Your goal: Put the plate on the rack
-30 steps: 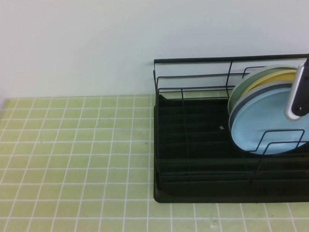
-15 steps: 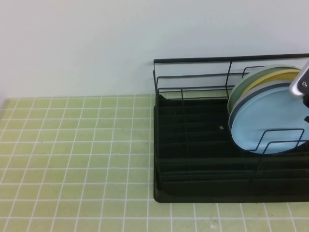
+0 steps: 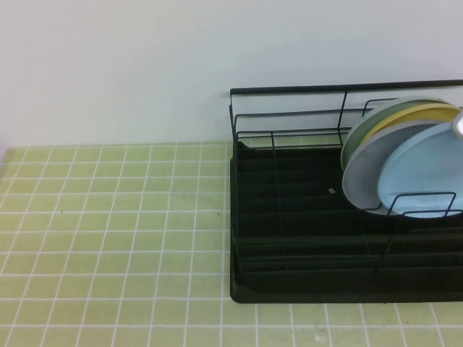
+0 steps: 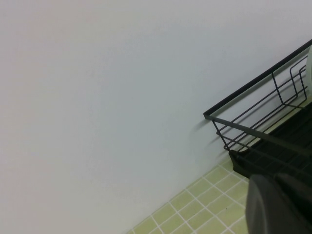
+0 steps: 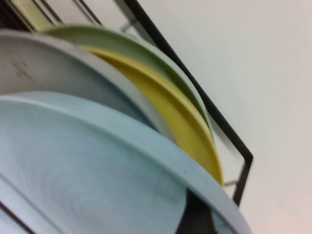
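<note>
Task thing: the round light-blue plate [image 3: 419, 170] stands on edge at the right end of the black wire dish rack [image 3: 289, 90], with its lower rim behind a wire loop.
Neighbours: it is the nearest of four plates and is shifted up and to the right of a round grey plate [image 3: 362, 173]. A yellow plate [image 3: 416, 114] and a green plate [image 3: 383, 114] stand farther back.
Setting: the rack sits on the right of the pale green tiled tabletop [image 3: 108, 231], close to the far white wall.
Right gripper [image 3: 459, 127]: only a silver sliver shows at the right edge, by the blue plate's upper rim. I cannot tell whether it is wide or narrow, but it seems to be shifting the plate.
Left gripper [image 4: 273, 200]: out of the high view and off to the left of the rack. It is closed, with nothing in it.
Step in hand: probably still placing, since the plate has moved up and right and does not look seated.
Next move: the right arm needs to settle the plate back down into the rack without nudging the leaning stack.
</note>
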### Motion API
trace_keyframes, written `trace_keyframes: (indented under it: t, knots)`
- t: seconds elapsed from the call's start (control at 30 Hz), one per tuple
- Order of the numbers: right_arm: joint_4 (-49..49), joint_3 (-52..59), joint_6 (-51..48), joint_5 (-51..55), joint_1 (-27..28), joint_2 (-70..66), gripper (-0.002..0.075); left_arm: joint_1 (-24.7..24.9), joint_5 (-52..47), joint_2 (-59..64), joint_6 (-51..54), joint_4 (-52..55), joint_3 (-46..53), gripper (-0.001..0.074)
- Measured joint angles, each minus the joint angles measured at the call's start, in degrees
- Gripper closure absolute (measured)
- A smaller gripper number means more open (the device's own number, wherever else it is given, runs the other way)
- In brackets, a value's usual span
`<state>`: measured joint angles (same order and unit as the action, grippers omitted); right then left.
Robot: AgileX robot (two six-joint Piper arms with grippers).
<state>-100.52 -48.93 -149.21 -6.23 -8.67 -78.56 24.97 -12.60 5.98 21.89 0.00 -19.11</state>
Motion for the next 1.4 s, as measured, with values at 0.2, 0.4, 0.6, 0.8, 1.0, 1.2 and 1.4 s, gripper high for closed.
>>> trace_keyframes:
  t: [0.2, 0.4, 0.6, 0.8, 1.0, 1.2, 1.4]
  knots:
    - [0.0, 3.0, 0.2, 2.8, 0.0, 0.4, 0.0225, 0.0, -0.2, 0.0, 0.0, 0.0, 0.0, 0.0735]
    - [0.0, 4.3, 0.2, 9.7, 0.0, -2.2, 0.0225, 0.0, -0.5, 0.0, 0.0, 0.0, 0.1, 0.0735]
    - [0.0, 4.3, 0.3, 4.5, 0.0, -4.7, 0.0231, 0.0, -0.7, 0.0, -1.4, 0.0, 0.1, 0.0735]
    - [0.0, 4.3, 3.1, 6.9, 0.0, -5.1, 0.023, 0.0, -0.7, 0.0, -1.4, 0.0, 0.1, 0.0735]
    - [0.0, 4.2, 6.3, 10.5, 0.1, -5.0, 0.0204, 0.0, -0.7, 0.0, -1.4, 0.0, 0.1, 0.0734]
    - [0.0, 4.3, 6.6, 5.7, 0.1, -5.1, 0.0193, 0.0, 0.2, 0.0, -1.4, 0.0, 0.8, 0.0734]
    - [0.0, 4.3, 7.7, 5.5, 0.1, -5.1, 0.019, 0.0, 0.2, 0.0, -1.4, 0.0, 0.8, 0.0735]
